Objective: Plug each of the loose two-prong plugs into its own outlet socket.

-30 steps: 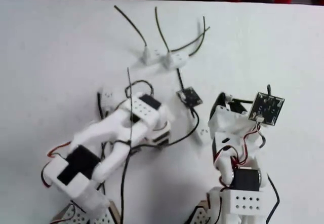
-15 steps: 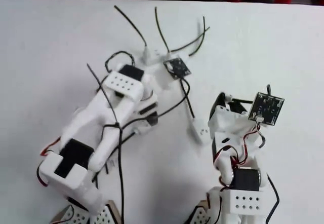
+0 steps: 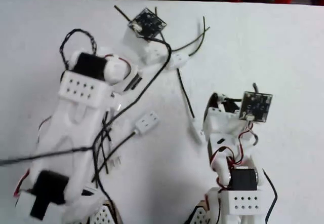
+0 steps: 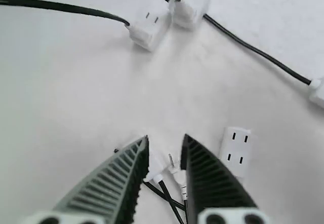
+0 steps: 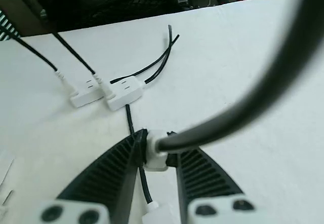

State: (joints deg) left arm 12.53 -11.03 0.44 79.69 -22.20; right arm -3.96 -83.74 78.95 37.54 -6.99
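The flat bench (image 3: pixel 283 46), the slotted plastic outlet socket (image 4: pixel 236 150) and the small two-prong plug (image 5: pixel 152 155) were white. The thin cord (image 4: pixel 253 50) was black. The ribbed left tool (image 4: pixel 164 145) and right tool (image 5: pixel 157 134) were dark grey.

A white two-prong plug (image 4: pixel 173 167) lies between the left pincer's (image 4: pixel 164 139) parted fingers, prongs showing. A white outlet socket (image 4: pixel 236 150) lies flat just beside it. Well ahead, a second socket (image 4: pixel 150 27) and a third socket (image 4: pixel 191 0) lie side by side, black-corded. The right pincer (image 5: pixel 157 134) grips another plug (image 5: pixel 153 152).
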